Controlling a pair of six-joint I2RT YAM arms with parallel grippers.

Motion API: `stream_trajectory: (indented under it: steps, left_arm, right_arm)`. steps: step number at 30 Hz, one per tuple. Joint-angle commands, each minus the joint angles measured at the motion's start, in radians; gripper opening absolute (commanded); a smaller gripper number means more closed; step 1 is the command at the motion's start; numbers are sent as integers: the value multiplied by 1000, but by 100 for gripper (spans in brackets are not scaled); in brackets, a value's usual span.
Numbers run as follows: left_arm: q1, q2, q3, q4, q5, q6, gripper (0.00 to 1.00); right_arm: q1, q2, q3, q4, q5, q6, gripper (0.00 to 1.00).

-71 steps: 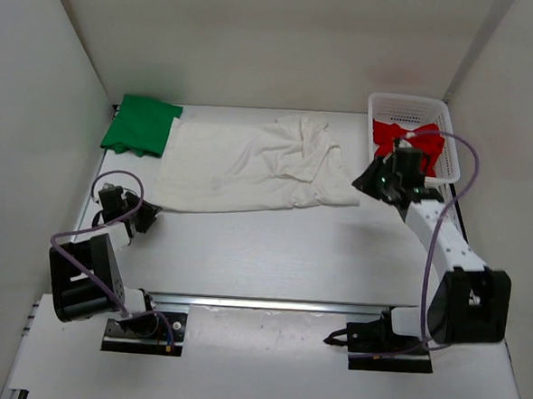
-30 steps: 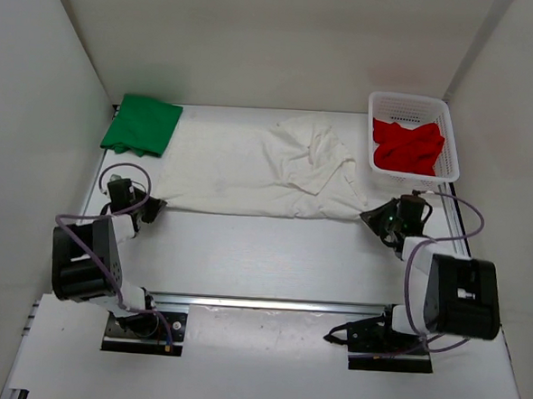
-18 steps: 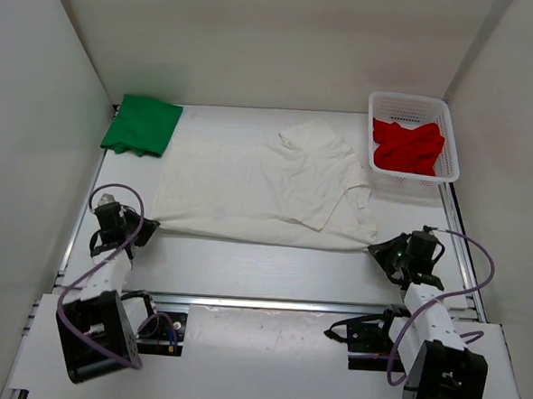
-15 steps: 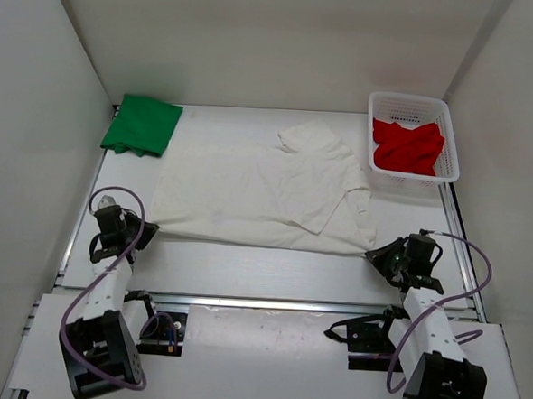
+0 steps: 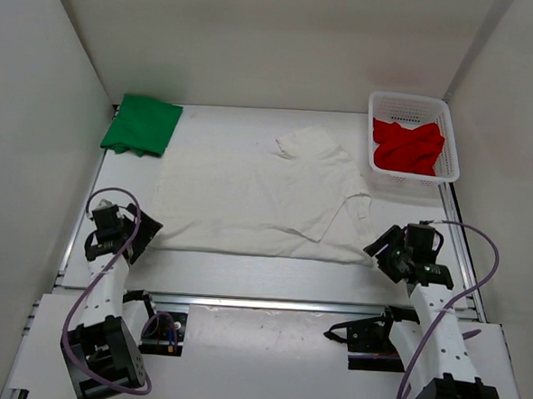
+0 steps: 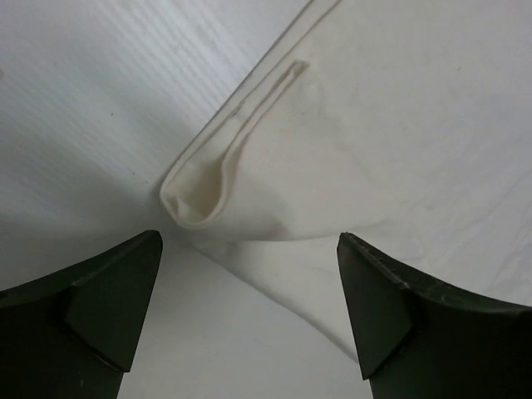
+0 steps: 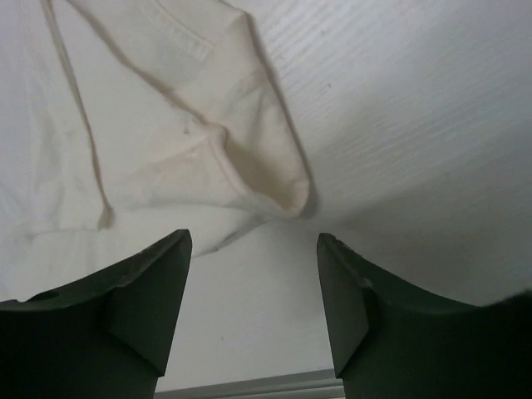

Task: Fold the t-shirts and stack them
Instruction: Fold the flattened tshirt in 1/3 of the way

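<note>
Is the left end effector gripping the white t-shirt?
No: the left end effector stands open, a corner of the white t-shirt lying free before it.

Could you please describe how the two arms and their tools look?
The left arm and right arm have white links and black joints. A purple cable loops along each. The left tool and right tool each have two dark, wedge-shaped fingers.

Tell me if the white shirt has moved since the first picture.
Yes. The white shirt slid toward the near side; its far left corner, once beside the green shirt, now lies nearer.
</note>
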Motion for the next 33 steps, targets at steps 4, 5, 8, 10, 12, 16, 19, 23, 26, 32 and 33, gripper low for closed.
stream_trajectory:
  steps: [4,5,8,10,12,16,19,23,26,32,33]
  left_arm:
    - [-104,-62,137,9,-93,74,90]
    - [-116,-71,112,60,-61,80,78]
    - [-203,-59,58,198,82,51,48]
    - [-324,-36,59,239,18,19,38]
    - [-490,-21,70,288,-69,-24,35]
    - [-771,70,47,466,-147,-85,37]
    - [-793,204,41,546,-78,-101,36]
    - [-791,272,-17,635,-56,-119,34]
    - [-790,280,-42,666,-44,-122,35]
    - [-773,265,-67,681,-38,-115,35]
    - [-771,262,-70,684,-41,-119,35]
  right_arm:
    - [59,25,217,63,-9,-182,55]
    - [82,42,211,133,-63,-189,45]
    - [258,167,171,293,-65,-156,9]
    - [366,269,203,339,7,-152,0]
    - [411,390,212,407,-43,-156,2]
    - [452,546,225,524,-65,-136,24]
    - [452,613,217,577,-91,-113,34]
    - [451,659,186,632,-112,-82,33]
    - [451,676,168,659,-115,-70,32]
    - [457,654,154,620,-60,-51,30]
    - [461,641,143,622,-48,-51,30]
